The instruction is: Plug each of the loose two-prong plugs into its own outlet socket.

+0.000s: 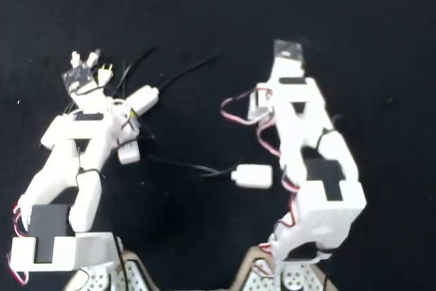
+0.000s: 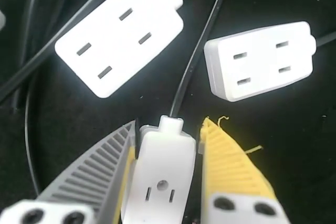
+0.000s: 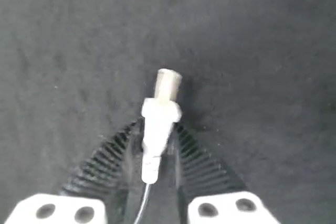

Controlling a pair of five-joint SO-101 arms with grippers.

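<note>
On the black surface (image 1: pixel 381 66), no plug is seated yet. The left pincer (image 2: pixel 169 129) pinches a white cord-end connector (image 2: pixel 160 177) whose face shows two slits and a round hole. Just beyond it lie a first outlet block (image 2: pixel 119 35) and a second outlet block (image 2: pixel 260 61), apart from each other, with every slot bare. The right pincer (image 3: pixel 157 127) pinches a white plug (image 3: pixel 160 114) by its body, prongs pointing away, over bare cloth. A third white block (image 1: pixel 252 176), probably another outlet, lies between the arms. Judged early: both grasps are made, every insertion is left, and the plug needs carrying to a socket.
</note>
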